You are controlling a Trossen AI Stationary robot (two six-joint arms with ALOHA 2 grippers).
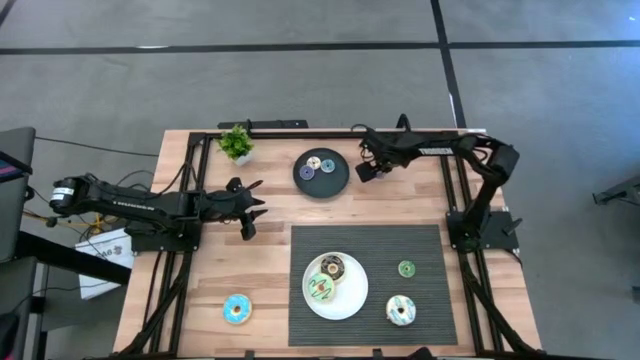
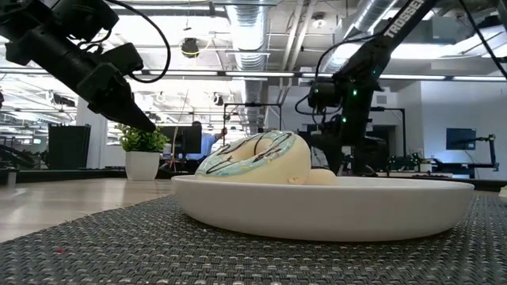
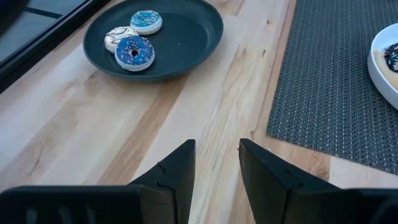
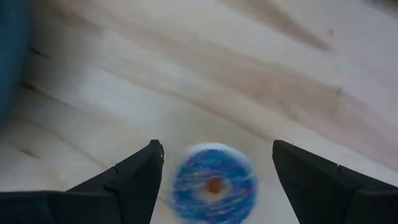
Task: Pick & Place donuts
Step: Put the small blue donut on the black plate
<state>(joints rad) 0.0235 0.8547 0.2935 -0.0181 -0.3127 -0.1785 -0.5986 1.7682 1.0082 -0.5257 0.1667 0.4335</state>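
My right gripper [image 4: 214, 162] [image 1: 364, 171] is open just right of the black plate [image 1: 340, 180], over bare wood. A blue mini donut [image 4: 213, 183] shows blurred between its fingers, with a gap on each side. Three minis [image 3: 134, 52] lie on the black plate [image 3: 186, 37]. The white plate [image 1: 350, 300] holds the brown donut [image 1: 331, 267] and the white-green donut [image 1: 320, 290] [image 2: 253, 157]. The green mini [image 1: 406, 268] and the cream-pink donut [image 1: 400, 310] lie on the mat, the blue donut [image 1: 237, 309] on the wood. My left gripper [image 3: 217, 162] [image 1: 250, 212] is slightly open, left of the mat.
A grey ribbed mat [image 1: 420, 240] covers the table's near right part. A small potted plant [image 1: 237, 145] stands at the far edge, left of the black plate. Bare wood lies between the left gripper and the black plate. Black frame rails run along the table's sides.
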